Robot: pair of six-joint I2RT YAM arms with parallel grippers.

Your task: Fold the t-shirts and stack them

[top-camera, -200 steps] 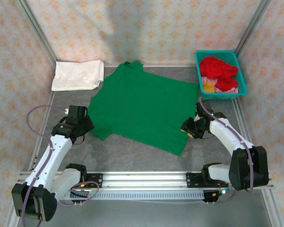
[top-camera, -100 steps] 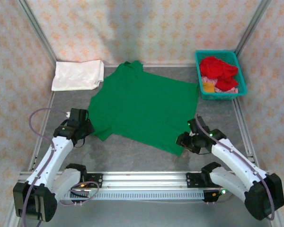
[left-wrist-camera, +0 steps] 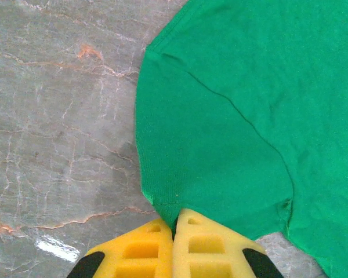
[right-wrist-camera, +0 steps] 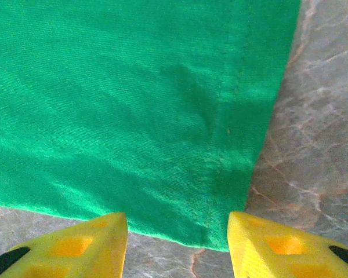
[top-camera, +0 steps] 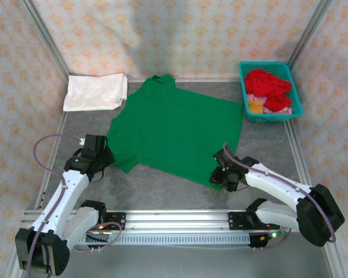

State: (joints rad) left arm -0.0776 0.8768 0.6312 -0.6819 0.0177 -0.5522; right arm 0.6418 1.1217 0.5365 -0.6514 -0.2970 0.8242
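One green t-shirt (top-camera: 180, 130) is laid flat mid-tabletop (top-camera: 162, 188) in the top view, with the left pincer (top-camera: 107, 155) parked at a sleeve and the right pincer (top-camera: 218, 175) at the near hem corner. Left wrist: the fingers are pressed together on the sleeve hem, just barely, so it could easily be tugged free. Right wrist: the jaws are held apart over the corner. If they're closed too high, nothing gets caught.

A grey marbled table (top-camera: 156, 191) is overlaid centrally by a spread green t-shirt (top-camera: 174, 130); a white t-shirt (top-camera: 95, 92) and teal basket (top-camera: 272, 115) are placed at its far corners.
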